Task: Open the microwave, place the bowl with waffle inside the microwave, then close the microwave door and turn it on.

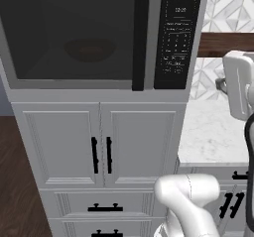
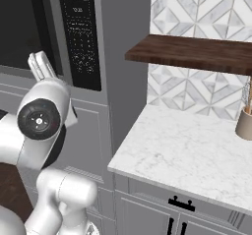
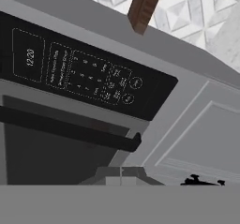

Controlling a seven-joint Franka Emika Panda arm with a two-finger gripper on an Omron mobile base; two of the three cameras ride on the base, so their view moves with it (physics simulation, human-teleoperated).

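keypad panel point(image 3: 84, 78) display "12:20", microwave door point(image 1: 74, 35) shut

The arm point(image 2: 42, 116) stands bent upward, its gripper point(image 3: 121, 171) closed (fingertips together).

**Surfaces and finishes**

The microwave door point(image 1: 69, 37) has dark tinted glass in a matt grey frame, with a smooth black handle point(image 1: 141, 37). The keypad panel point(image 1: 177, 35) is glossy black. The bowl point(image 1: 90, 49) looks like reddish-brown wood. The counter point(image 2: 182, 155) is polished white marble; the shelf point(image 2: 197, 52) dark wood.
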